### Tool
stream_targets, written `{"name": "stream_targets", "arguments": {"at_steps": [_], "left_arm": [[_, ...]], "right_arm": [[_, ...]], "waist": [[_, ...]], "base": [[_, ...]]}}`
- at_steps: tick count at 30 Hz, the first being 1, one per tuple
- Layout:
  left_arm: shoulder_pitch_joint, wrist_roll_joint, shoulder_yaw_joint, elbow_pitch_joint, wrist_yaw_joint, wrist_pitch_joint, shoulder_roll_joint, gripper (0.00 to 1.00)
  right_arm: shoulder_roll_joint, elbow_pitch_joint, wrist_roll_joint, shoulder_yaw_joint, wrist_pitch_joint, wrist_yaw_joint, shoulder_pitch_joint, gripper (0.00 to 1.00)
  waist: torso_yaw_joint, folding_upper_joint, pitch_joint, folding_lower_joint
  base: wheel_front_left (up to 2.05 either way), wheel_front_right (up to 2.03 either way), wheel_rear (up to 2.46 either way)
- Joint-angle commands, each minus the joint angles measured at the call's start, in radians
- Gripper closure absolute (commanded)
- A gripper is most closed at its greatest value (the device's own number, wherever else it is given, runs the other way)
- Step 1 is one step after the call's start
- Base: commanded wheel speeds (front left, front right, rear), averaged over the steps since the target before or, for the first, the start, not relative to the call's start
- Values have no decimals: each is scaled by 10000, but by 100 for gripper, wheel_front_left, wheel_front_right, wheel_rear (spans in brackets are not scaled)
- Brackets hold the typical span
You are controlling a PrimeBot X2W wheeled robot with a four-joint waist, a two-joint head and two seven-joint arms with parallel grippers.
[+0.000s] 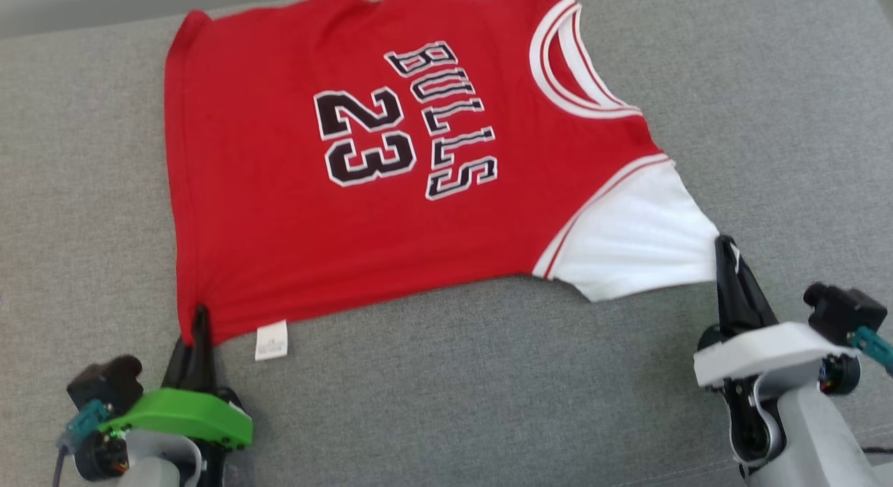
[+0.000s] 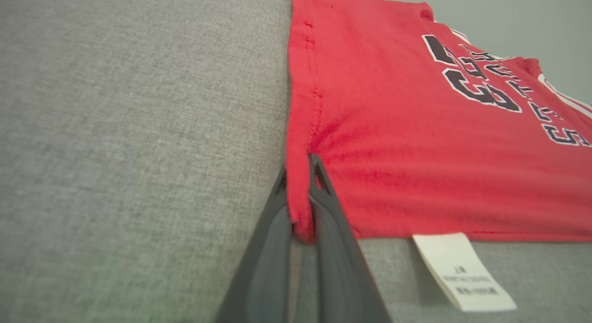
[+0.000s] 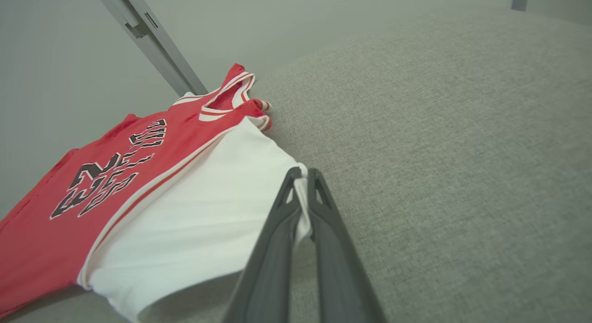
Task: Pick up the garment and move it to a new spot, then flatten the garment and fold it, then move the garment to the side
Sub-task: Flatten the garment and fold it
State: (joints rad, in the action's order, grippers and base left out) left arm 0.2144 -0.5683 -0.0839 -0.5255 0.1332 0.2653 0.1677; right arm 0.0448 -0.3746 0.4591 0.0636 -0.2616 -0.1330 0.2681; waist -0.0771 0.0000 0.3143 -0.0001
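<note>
Head view: jersey (image 1: 363, 194) lies spread flat. Left pincer (image 1: 201, 318) and right pincer (image 1: 725, 250) each pinch a corner. Folding looks yet to come.

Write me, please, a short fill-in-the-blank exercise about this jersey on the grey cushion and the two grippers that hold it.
1. The left gripper is shut on a corner of the jersey whose colour is ___.
2. The right gripper is shut on the tip of the ___ sleeve.
3. The number printed on the jersey is ___.
4. The small label lies beside the ___ gripper.
Missing words: red; white; 23; left.
</note>
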Motion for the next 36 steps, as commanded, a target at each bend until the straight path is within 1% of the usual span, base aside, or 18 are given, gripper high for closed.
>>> {"name": "stream_targets", "arguments": {"at_steps": [1,6,11,14,16,19,22,28,32,36], "left_arm": [[-533,45,106,-163,-47,-21,-81,100],[-1550,361,471,-75,-49,-19,-419,100],[-2472,629,617,169,-49,-13,-635,100],[-2946,720,714,332,-50,-8,-748,100],[-3216,781,618,465,-50,-8,-818,100],[-3496,866,474,783,-49,-8,-903,100],[-3485,953,261,1257,-47,-8,-935,100],[-2677,871,-261,2112,-41,-8,-873,100],[-1875,771,-529,2181,-41,-10,-782,100],[-1065,688,-703,1966,-40,-10,-665,100]], "right_arm": [[109,-83,108,199,-46,41,-416,100],[121,-415,367,569,-48,44,-1721,100],[132,-544,229,796,-48,44,-2772,100],[135,-504,182,925,-48,44,-3164,100],[131,-405,33,878,-48,44,-3323,100],[129,-219,185,917,-49,44,-3420,100],[111,2,358,882,-47,42,-3232,100],[94,484,689,715,-46,32,-2329,100],[89,505,684,439,-46,32,-1366,100],[85,229,511,100,-46,32,-324,100]], "waist": [[16,0,-685,1],[76,0,-1479,1],[62,0,-2172,1],[62,0,-2452,1],[63,0,-2597,1],[68,0,-2705,1],[120,0,-2715,1],[258,0,-2387,1],[311,0,-2017,1],[350,0,-1556,1]], "base": [[0,0,0],[0,0,0],[0,0,0],[0,0,0],[0,0,0],[0,0,0],[0,0,0],[0,0,0],[0,0,0],[0,0,0]]}}
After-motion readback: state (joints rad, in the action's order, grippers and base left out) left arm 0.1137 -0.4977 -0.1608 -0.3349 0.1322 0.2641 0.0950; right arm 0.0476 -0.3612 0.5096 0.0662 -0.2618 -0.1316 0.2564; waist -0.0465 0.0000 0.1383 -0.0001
